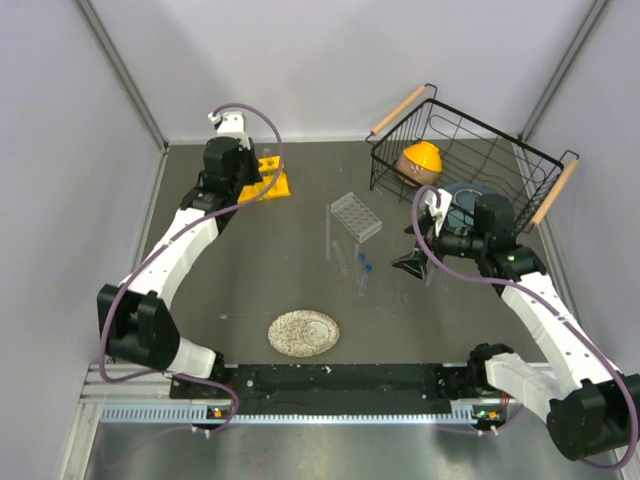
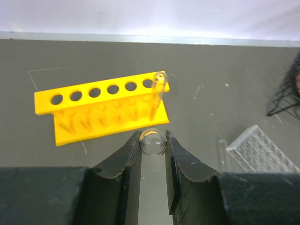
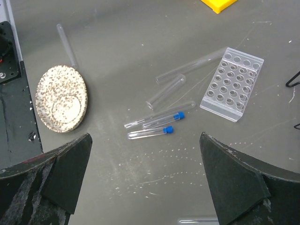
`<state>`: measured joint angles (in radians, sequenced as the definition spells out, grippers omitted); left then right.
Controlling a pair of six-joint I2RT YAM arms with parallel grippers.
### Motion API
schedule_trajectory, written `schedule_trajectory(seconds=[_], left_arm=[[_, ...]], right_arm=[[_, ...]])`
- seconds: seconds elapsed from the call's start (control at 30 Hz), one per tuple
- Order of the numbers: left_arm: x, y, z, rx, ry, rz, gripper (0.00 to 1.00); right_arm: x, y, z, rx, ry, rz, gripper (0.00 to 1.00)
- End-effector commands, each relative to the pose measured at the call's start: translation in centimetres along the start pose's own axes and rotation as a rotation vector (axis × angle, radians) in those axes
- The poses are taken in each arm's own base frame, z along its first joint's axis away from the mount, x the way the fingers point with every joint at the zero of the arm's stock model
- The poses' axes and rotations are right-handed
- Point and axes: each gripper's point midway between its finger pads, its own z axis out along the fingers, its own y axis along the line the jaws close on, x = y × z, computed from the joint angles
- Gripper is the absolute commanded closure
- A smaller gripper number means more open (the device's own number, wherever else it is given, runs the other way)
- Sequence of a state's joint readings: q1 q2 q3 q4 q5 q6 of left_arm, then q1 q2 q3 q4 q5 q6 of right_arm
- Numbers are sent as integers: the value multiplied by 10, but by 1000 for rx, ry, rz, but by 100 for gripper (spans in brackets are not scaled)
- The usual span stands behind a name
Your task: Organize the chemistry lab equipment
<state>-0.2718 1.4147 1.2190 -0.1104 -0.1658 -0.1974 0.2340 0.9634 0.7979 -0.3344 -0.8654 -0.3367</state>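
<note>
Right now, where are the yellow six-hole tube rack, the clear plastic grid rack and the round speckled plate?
Yellow six-hole tube rack (image 2: 103, 91): left wrist view, top strip between holes.
Clear plastic grid rack (image 3: 233, 84): right wrist view, middle of its holed top.
Round speckled plate (image 3: 61, 98): right wrist view, bare centre.
</note>
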Motion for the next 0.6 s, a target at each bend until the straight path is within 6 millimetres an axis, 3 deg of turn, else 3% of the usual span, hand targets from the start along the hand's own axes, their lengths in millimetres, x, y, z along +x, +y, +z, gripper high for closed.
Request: schedule_trajectory(seconds=[0.0, 0.23, 0.27, 0.3, 0.57], left_arm=[[-52, 15, 16, -63, -145, 51, 99], [-52, 26, 46, -101, -123, 84, 99], [-64, 25, 48, -99, -161, 77, 99], [-61, 26, 54, -102, -152, 80, 99], [-70, 23, 70, -90, -155, 80, 99]], right_arm=[[-8, 1, -4, -7, -25, -59, 1], [-5, 1, -4, -12, -13, -59, 1], [-6, 0, -4, -11, -13, -62, 1], [-5, 0, -3, -11, -12, -61, 1], [-3, 0, -1, -26, -6, -53, 1]])
